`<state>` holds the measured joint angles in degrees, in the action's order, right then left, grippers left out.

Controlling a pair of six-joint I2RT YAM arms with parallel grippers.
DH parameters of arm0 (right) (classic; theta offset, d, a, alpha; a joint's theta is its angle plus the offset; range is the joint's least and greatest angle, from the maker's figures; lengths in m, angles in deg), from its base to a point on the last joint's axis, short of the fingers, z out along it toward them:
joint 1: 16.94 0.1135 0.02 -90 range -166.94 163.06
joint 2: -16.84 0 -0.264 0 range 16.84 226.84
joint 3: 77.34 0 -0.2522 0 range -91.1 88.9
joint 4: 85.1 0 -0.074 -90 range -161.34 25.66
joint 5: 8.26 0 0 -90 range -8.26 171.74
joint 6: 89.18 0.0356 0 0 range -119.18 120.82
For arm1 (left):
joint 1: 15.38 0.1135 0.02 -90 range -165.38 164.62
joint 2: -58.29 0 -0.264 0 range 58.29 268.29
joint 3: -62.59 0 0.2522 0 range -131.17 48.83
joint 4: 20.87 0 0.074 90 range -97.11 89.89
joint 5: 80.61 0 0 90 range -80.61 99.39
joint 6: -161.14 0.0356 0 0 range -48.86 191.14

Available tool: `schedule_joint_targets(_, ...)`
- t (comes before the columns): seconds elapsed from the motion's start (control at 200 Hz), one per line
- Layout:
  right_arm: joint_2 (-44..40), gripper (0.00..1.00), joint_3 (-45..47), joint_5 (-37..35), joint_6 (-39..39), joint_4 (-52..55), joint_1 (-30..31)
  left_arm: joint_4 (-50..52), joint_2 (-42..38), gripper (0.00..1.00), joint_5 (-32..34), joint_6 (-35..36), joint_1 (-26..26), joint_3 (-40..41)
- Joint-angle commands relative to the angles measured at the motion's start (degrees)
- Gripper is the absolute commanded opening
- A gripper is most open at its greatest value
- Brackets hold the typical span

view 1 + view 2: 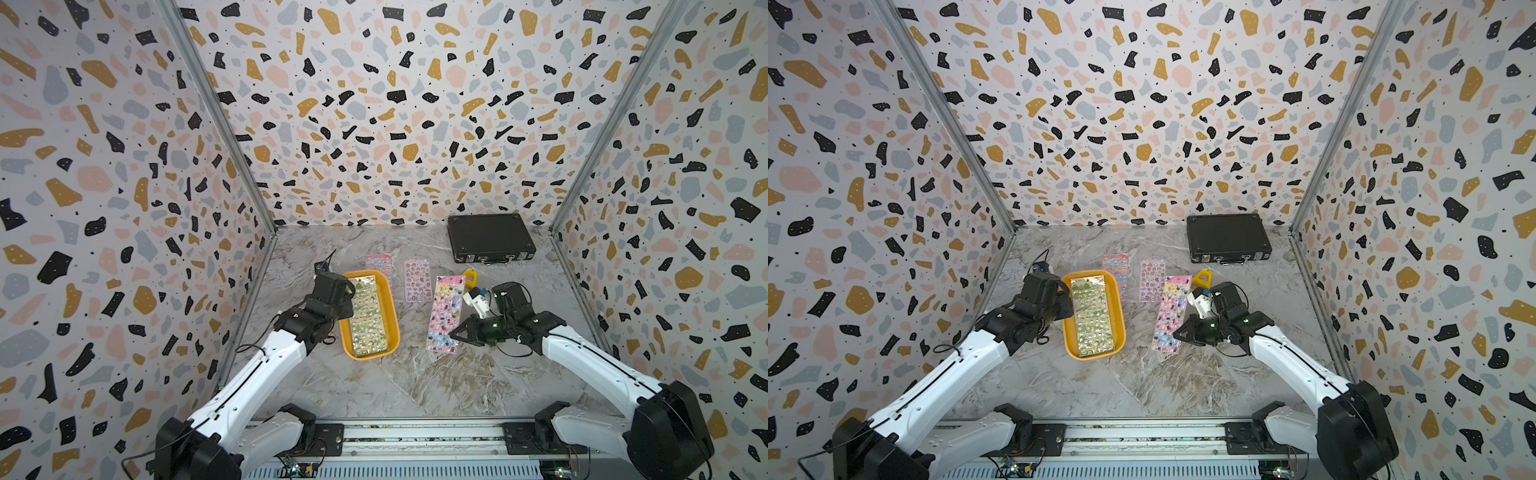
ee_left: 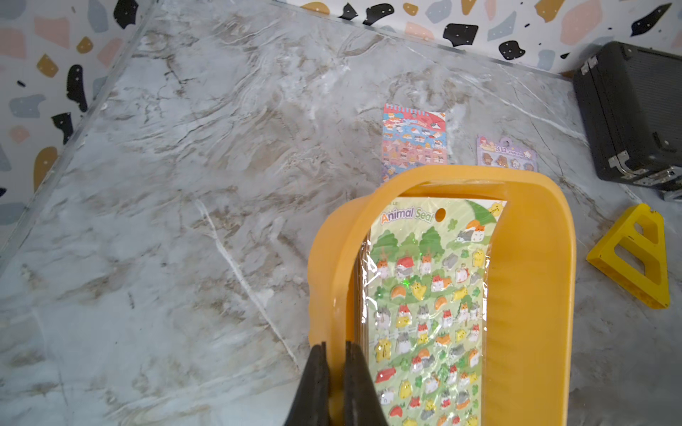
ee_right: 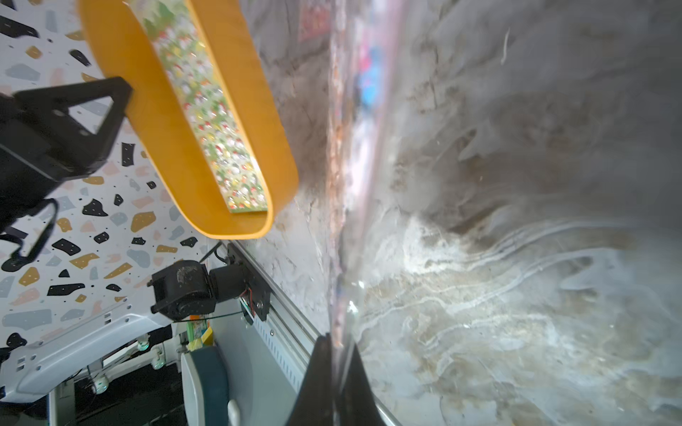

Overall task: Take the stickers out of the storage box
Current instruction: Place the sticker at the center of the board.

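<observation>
Clearly, the task is only partly done. Three of the stickers are seen outside the storage box (image 1: 392,328), two of them on the surface. A red-and-blue sheet (image 2: 415,140) lies just beyond the box's far rim, and a purple sheet (image 1: 417,284) lies to the right of that. A pink sheet (image 1: 446,316) is held further right and nearer.

The near end of the pink sheet is pinched between the closed jaws of the right arm (image 1: 590,353), as is shown edge-on in the right wrist view. This sheet is held clear of the surface.

The box stands left of centre. Its left wall is clamped between the jaws of the left arm (image 1: 274,353), so it is judged to be steadied while sheets are drawn out.

Inside the box a green sheet (image 1: 368,320) lies uppermost and fills most of the floor. Further sleeve edges are glimpsed along its side in the left wrist view, so a stack is thought to lie beneath it. How many sheets it holds cannot be counted.

Release of the pink sheet is judged to be the step in hand. After that, the green sheet and whatever is under it are left to be lifted out. The black case (image 1: 490,237) at the far right and the yellow triangular piece (image 2: 631,265) beside it are not involved.
</observation>
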<state>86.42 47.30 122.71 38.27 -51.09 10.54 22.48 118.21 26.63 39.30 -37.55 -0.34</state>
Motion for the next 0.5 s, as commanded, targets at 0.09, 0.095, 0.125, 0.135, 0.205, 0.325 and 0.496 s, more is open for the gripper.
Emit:
schedule_joint_targets(0.09,4.33,0.0,2.12,3.27,2.67,-3.33,5.08,-2.2,-5.19,0.0,-2.26,-5.13,4.38,3.18)
schedule_joint_targets(0.095,4.42,0.0,2.13,3.21,2.87,-3.57,5.28,-2.22,-5.31,0.0,-2.19,-5.24,4.45,3.19)
schedule_joint_targets(0.125,5.27,0.0,2.01,2.87,3.93,-4.91,6.37,-2.37,-5.92,0.0,-2.16,-5.85,4.73,3.51)
schedule_joint_targets(0.135,5.56,0.0,1.98,2.82,4.23,-5.36,6.69,-2.37,-6.08,0.0,-2.06,-6.08,4.83,3.61)
schedule_joint_targets(0.205,8.43,0.0,1.68,2.37,7.77,-9.81,8.9,-3.11,-7.7,0.0,-1.41,-7.63,5.45,4.37)
schedule_joint_targets(0.325,14.86,0.0,0.18,3.84,14.76,-20.22,12.87,-5.89,-10.12,0.0,0.04,-10.89,5.69,6.19)
schedule_joint_targets(0.496,23.22,0.0,-4.4,2.06,21.57,-27.4,17.72,-7.74,-9.51,0.0,0.34,-14.05,5.74,5.61)
